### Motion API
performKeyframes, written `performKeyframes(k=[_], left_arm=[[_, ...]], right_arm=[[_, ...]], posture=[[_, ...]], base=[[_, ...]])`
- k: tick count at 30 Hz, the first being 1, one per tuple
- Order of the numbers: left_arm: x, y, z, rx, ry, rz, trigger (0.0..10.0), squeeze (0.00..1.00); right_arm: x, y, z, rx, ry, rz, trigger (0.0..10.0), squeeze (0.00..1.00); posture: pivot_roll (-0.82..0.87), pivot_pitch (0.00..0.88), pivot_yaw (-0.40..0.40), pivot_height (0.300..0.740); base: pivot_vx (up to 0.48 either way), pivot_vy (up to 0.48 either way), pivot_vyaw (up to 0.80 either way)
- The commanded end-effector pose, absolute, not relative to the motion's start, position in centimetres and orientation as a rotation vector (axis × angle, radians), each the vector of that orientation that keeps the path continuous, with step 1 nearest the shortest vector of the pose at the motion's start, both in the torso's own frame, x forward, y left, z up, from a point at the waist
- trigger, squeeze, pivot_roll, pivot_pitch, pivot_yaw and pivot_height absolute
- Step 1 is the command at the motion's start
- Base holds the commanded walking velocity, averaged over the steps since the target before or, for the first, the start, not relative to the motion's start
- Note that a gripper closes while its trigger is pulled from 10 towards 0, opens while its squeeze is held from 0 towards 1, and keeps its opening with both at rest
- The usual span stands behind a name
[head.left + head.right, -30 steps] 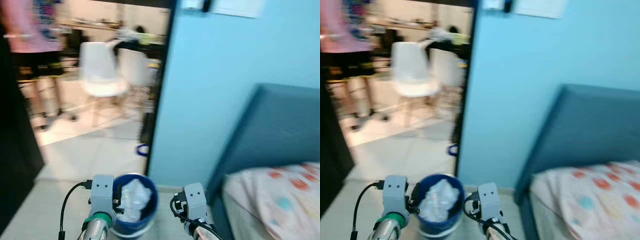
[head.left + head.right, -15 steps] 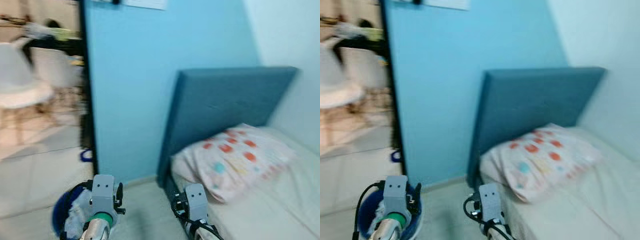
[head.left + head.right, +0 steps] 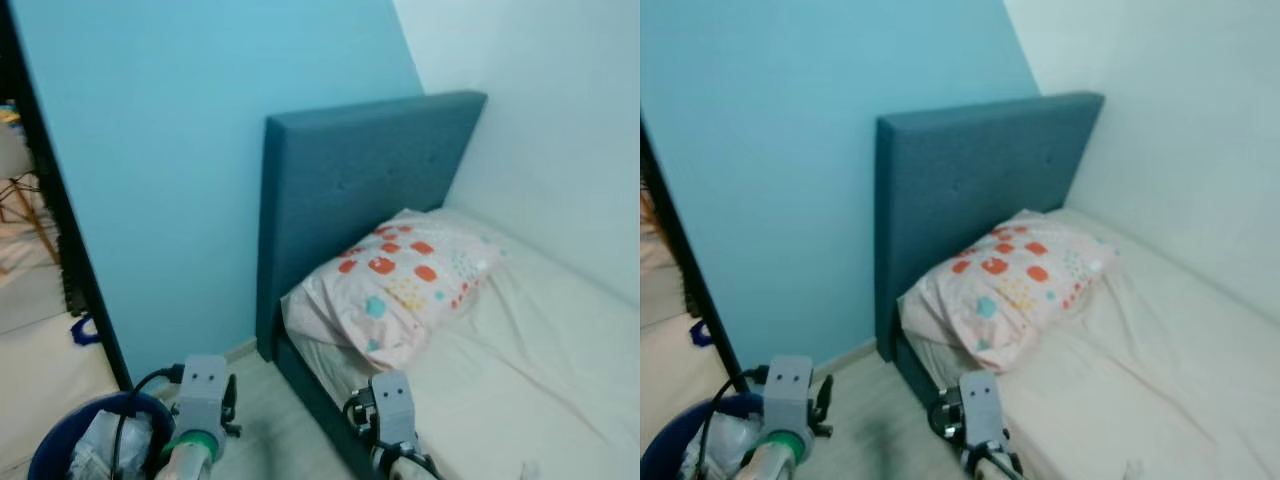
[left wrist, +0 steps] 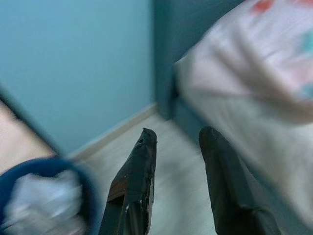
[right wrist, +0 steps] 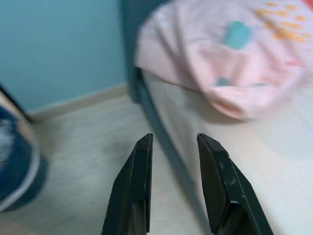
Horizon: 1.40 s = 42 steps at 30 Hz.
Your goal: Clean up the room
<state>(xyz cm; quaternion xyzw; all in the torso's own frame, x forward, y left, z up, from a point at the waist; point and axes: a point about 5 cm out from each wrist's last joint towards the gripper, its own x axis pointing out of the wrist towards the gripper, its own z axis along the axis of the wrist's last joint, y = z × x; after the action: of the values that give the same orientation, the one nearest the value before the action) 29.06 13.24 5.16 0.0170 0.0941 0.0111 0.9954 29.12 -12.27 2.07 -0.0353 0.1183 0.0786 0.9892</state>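
Bedroom corner, seen from the head camera. Blue bin low at the robot's left, cut off by the picture's bottom edge, on the pale floor near the light blue wall. Crumpled white stuff inside the bin, too blurred to name. Bin smeared to a blue curve with a pale lump in the left wrist view; only a blue sliver of it in the right wrist view.

Bed to the right, white sheet, its far side running out of the picture. Dark blue headboard upright against the wall. Pillow, pink-white with red, orange and teal spots, lying at the head end against the headboard, its corner overhanging the bed's near edge. Dark door frame at the far left; beyond it only a strip of another room, hard to make out.

Left gripper held low over the floor between bin and bed, fingers moderately apart, holding nothing. Right gripper held low just beside the bed's near edge, fingers narrowly apart, also holding nothing. Fingers hidden from the head camera; wrist blocks alone visible at the bottom.
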Motion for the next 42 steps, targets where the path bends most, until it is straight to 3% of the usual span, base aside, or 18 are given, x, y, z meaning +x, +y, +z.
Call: performKeyframes(k=[1,25,42], left_arm=[[28.6,13.3,4.4,0.057,0.222,0.015,10.0,0.0],[28.9,13.5,4.0,0.152,0.255,0.015,10.0,0.0],[28.6,14.0,3.8,0.113,0.264,0.02,10.0,0.0]], right_arm=[[29.0,-12.4,1.8,-0.065,0.256,0.145,10.0,0.0],[28.9,-14.4,0.8,-0.102,0.339,0.003,10.0,0.0],[28.6,-14.8,0.3,-0.1,0.372,-0.024,10.0,0.0]], posture=[[0.01,0.015,-0.023,0.74],[0.02,0.011,-0.022,0.74],[0.02,0.029,-0.014,0.74]], base=[[0.0,0.0,-0.8],[0.0,0.0,-0.8],[0.0,0.0,-0.8]])
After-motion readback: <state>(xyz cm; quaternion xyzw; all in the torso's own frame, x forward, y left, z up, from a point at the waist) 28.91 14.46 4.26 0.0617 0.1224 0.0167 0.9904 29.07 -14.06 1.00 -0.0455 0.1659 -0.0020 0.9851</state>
